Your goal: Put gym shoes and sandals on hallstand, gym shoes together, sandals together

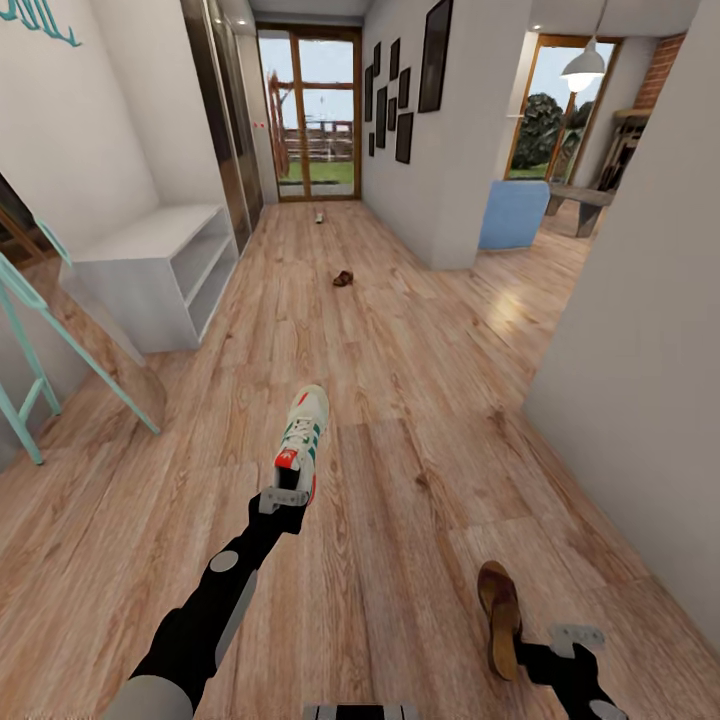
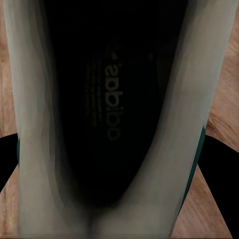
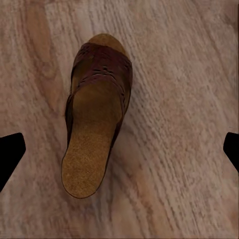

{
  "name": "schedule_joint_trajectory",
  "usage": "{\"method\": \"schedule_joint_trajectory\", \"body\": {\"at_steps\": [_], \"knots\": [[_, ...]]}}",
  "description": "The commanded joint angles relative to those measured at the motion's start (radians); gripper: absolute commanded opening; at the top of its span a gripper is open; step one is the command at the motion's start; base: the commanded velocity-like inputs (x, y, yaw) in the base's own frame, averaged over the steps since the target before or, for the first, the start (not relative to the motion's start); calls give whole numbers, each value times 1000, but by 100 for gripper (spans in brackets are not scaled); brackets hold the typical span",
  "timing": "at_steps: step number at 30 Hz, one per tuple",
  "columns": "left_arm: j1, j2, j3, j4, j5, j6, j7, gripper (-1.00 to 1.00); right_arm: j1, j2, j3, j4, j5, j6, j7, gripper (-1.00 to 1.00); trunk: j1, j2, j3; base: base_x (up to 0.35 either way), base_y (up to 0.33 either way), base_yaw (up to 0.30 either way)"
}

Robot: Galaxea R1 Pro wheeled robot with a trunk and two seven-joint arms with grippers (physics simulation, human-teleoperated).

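- I am looking down a long corridor floor [image 1: 420, 400] of light wood planks, running away toward a glazed door at the far end.
- The hallstand [image 1: 150, 265] is standing against the wall on my left, white-grey, with nothing showing on its flat top or in its open shelves.
- A mint-framed mirror [image 1: 45, 340] is leaning just beside it, nearer to me.
- I am holding my left arm out ahead, and the left gripper [image 1: 284, 497] is holding the heel of a gym shoe [image 1: 300, 432], toe pointing away from me; the left wrist view is staring into the shoe's dark interior [image 2: 107, 99], with a black finger [image 2: 221, 169] at each side.
- The right gripper [image 1: 575, 640] is sitting just beside a sandal [image 1: 499, 615] lying flat on the floor near my right side. In the right wrist view the sandal [image 3: 97, 119] is lying between widely spread fingertips [image 3: 10, 152], untouched.
- A second sandal [image 1: 343, 279] is lying farther down the corridor.
- A small object [image 1: 319, 216] near the door is too distant to identify.
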Motion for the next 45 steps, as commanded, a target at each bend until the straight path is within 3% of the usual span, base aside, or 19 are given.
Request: {"method": "schedule_joint_trajectory", "body": {"at_steps": [1, 10, 12, 25, 45], "knots": [[0, 0, 1, -1, -4, 1, -3, -100, -1, 0, 0, -12, 1, 2, -1, 100, 0, 0, -1, 0, 0, 0], [0, 0, 1, -3, -4, 1, -2, -100, -143, 4, 2, -56, -1, 9, -2, 100, 0, 0, -1, 0, 0, 0], [0, 0, 1, -3, -4, 0, -3, -100, -153, 5, 2, -55, -2, 9, -2, 100, 0, 0, -1, 0, 0, 0], [0, 0, 3, -1, -3, 1, -3, -100, -163, 5, 1, 71, -4, 2, 1, 100, 0, 0, -1, 76, 6, 0], [0, -2, 1, 1, -4, 1, -3, -100, -163, 12, 0, 158, -6, 1, 1, 100, 0, 0, -1, 143, 50, 0]]}}
